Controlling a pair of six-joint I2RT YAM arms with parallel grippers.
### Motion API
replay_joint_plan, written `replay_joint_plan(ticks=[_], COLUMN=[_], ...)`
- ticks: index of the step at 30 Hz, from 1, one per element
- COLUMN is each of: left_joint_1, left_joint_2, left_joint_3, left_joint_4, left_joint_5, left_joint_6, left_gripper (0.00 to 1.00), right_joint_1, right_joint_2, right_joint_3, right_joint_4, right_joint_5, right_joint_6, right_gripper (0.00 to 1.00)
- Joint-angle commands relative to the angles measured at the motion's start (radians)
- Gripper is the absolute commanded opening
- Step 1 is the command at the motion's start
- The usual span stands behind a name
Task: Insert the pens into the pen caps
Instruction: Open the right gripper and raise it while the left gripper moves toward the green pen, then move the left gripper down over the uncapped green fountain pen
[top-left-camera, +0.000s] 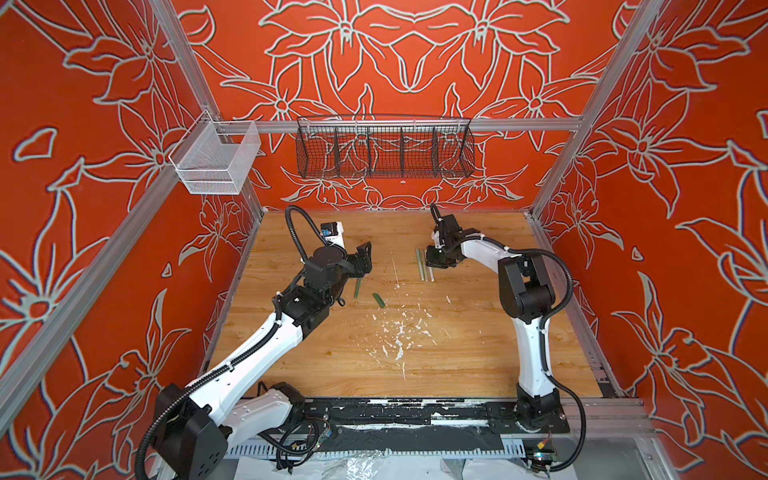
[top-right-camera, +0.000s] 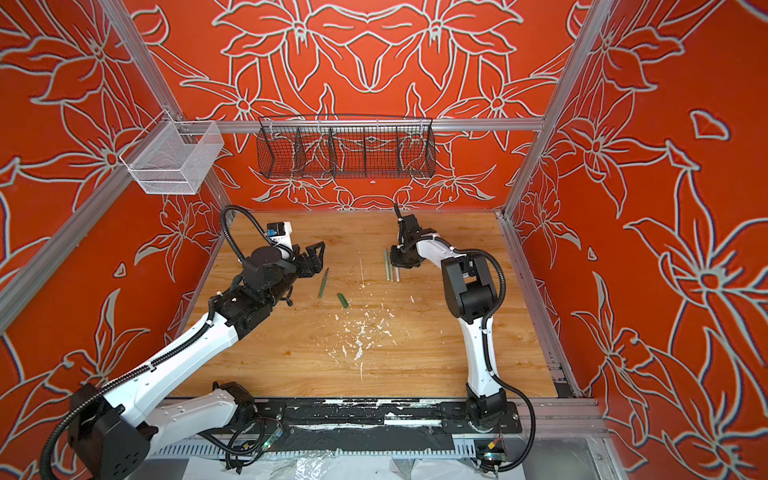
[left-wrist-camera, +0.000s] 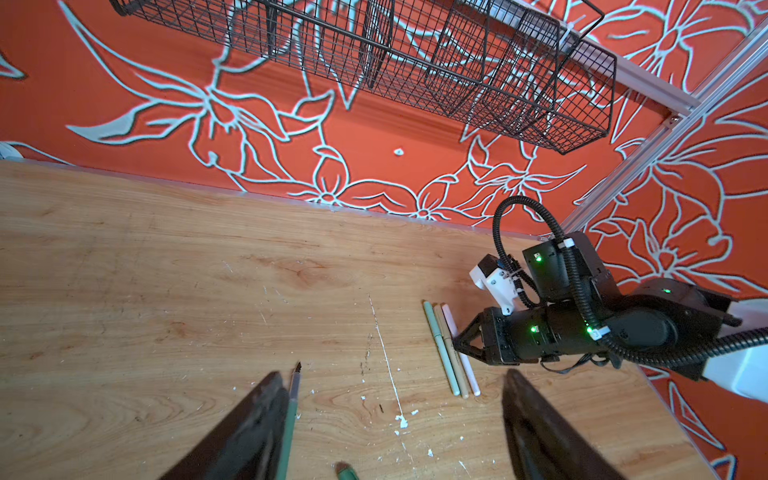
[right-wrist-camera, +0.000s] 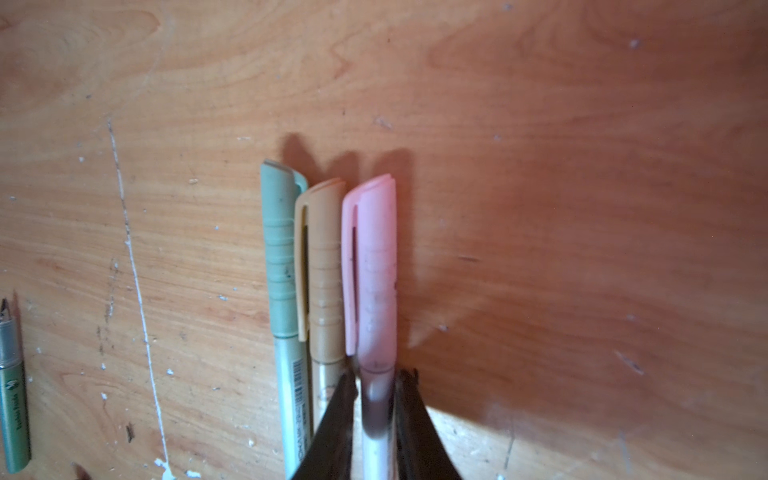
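Observation:
Three capped pens lie side by side at the back of the table: light green (right-wrist-camera: 280, 249), tan (right-wrist-camera: 328, 270) and pale pink (right-wrist-camera: 374, 266), also seen from the left wrist (left-wrist-camera: 451, 353). My right gripper (right-wrist-camera: 379, 376) (top-left-camera: 432, 259) reaches down on them, shut on the pink pen's barrel just behind its cap. The dark green pen (top-left-camera: 357, 287) (left-wrist-camera: 291, 415) lies uncapped with its dark tip bare. Its dark green cap (top-left-camera: 379, 300) (top-right-camera: 343, 300) lies apart, a little to its right. My left gripper (left-wrist-camera: 390, 374) (top-left-camera: 368, 258) hovers open above them, holding nothing.
A black wire basket (top-left-camera: 384, 151) hangs on the back wall and a white mesh basket (top-left-camera: 216, 160) on the left rail. White paint flecks (top-left-camera: 399, 332) dot the wooden table's middle. A small white camera mount sits on the left wrist.

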Motion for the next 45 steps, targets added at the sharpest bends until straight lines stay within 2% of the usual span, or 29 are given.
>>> replay_joint_plan(ticks=[1,10,14,18,22,25,27,31,38,39,42,45], left_joint_1=[0.007,0.017,0.022,0.039,0.103,0.154,0.169,0.177,0.178,0.178,0.177,0.177], left_joint_2=[0.006,0.027,0.074,0.17,0.326,0.492,0.602,0.732,0.834,0.847,0.888,0.921], left_joint_3=[0.021,0.024,0.059,0.135,0.292,0.468,0.574,0.637,0.668,0.667,0.675,0.681], left_joint_4=[0.006,0.002,-0.049,-0.15,-0.347,-0.565,-0.697,-0.78,-0.817,-0.818,-0.835,-0.856], left_joint_5=[0.003,0.002,-0.046,-0.087,0.023,0.149,0.187,0.234,0.247,0.237,0.199,0.176], left_joint_6=[-0.009,-0.006,0.02,0.078,0.067,0.074,0.099,0.122,0.17,0.17,0.177,0.18], left_gripper=[0.8,0.8,0.8,0.8,0.79,0.76,0.75,0.73,0.61,0.61,0.51,0.47], right_joint_1=[-0.005,-0.005,-0.002,0.004,0.009,0.009,0.009,0.01,0.01,0.009,0.011,0.01], right_joint_2=[-0.054,-0.213,-0.321,-0.437,-0.551,-0.609,-0.635,-0.669,-0.699,-0.702,-0.712,-0.729], right_joint_3=[0.003,-0.06,-0.163,-0.294,-0.428,-0.479,-0.506,-0.56,-0.614,-0.616,-0.619,-0.635], right_joint_4=[-0.033,-0.013,0.021,0.045,0.069,0.054,0.053,0.073,0.122,0.125,0.132,0.149], right_joint_5=[0.011,-0.002,0.006,0.062,0.113,0.097,0.078,0.077,0.049,0.044,0.037,0.033], right_joint_6=[0.011,0.004,0.027,0.048,0.069,0.068,0.057,0.073,0.115,0.118,0.124,0.132], right_gripper=[0.21,0.23,0.25,0.25,0.25,0.27,0.28,0.29,0.29,0.29,0.29,0.29])
